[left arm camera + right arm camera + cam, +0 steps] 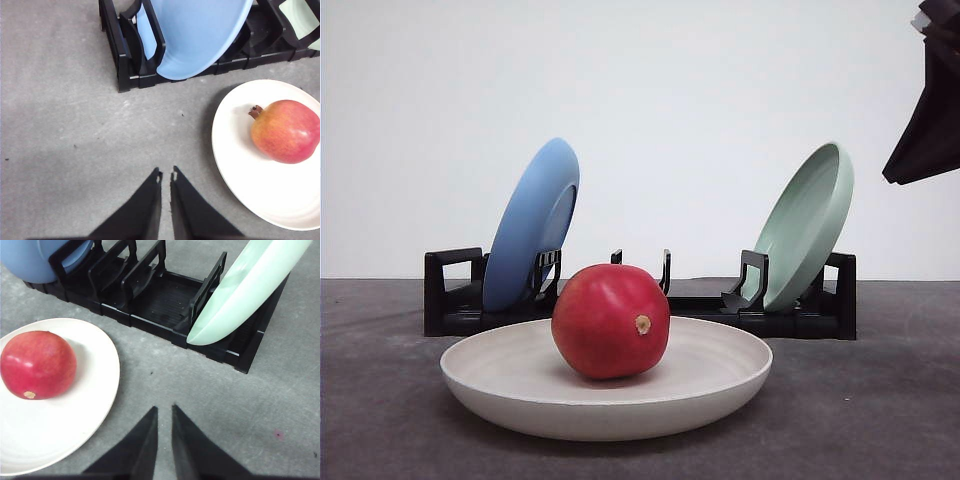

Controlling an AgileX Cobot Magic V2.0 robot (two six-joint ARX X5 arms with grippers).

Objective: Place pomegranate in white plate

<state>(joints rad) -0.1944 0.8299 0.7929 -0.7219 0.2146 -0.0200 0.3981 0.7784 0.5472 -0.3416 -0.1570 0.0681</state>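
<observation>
The pomegranate (611, 321) sits inside the white plate (520, 395), its tan nub facing the front camera. Behind the plate, a black rack (455, 300) holds a blue plate (525, 225) and a pale green plate (807, 222), both leaning. My left gripper (166, 175) and right gripper (164, 410) hover over the grey table (60, 125), fingertips nearly together, empty.

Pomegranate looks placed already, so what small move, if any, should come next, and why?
Probably none beyond parking the arms. The pomegranate rests inside the white plate, and both the left gripper and right gripper hang nearly closed and empty over bare table, clear of the plate.
</observation>
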